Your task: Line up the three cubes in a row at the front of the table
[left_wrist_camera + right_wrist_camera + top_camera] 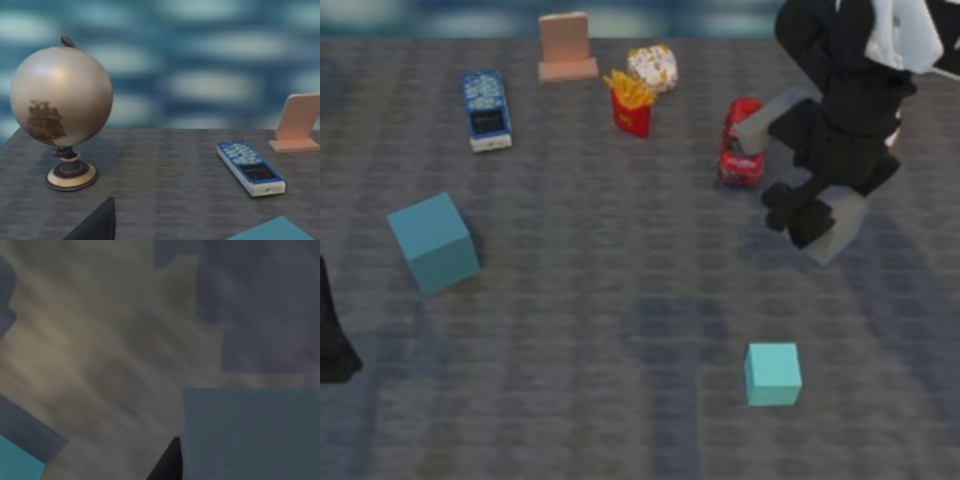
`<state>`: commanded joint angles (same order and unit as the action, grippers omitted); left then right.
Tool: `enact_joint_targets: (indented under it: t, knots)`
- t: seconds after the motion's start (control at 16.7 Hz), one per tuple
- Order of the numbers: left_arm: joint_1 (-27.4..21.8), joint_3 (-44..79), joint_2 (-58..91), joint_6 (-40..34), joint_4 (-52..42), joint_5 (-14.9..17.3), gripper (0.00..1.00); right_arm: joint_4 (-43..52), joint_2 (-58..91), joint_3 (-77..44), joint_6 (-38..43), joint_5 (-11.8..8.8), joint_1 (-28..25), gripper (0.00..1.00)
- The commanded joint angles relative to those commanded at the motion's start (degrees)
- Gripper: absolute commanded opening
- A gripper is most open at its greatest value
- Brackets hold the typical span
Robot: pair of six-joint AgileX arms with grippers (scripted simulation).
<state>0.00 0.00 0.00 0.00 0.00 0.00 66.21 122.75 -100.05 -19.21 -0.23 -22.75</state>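
The turquoise cube [772,373] sits nearest the front of the table [620,380], right of centre, flat and square to the edge; treat it as light, rigid and matte, and take it across two opposite vertical faces at mid-height. Your left gripper [332,345] is parked at the left edge, near the front; you cannot tell its finger state from any view. Farther back on the left lies the teal cube [432,241], the largest, rotated slightly out of square; expect it to be stiff and heavier, so open wide, align the fingers with its flat faces rather than its corners, and grip low enough to prevent tipping. Your right gripper [817,212] is raised over the right half, closed on the grey cube [840,222], which appears held at a tilt; a second grey shape near it cannot be identified. The matte faces should give fair friction, but a tilted hold may twist on release, so level it before setting down. At the back stand a red car [740,142], fries [632,103], a phone [485,110] and a tan phone stand, well apart from the cubes.
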Motion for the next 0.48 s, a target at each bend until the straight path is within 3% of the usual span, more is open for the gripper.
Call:
enact_joint_targets:
  t: [0.3,0.48]
  knots:
    - [0.0,0.0,0.0,0.0,0.0,0.0,1.00,-0.1,0.3,0.1,0.9,0.0,-0.1,0.00]
    - [0.0,0.0,0.0,0.0,0.0,0.0,1.00,0.4,0.3,-0.1,6.4,0.1,-2.5,0.00]
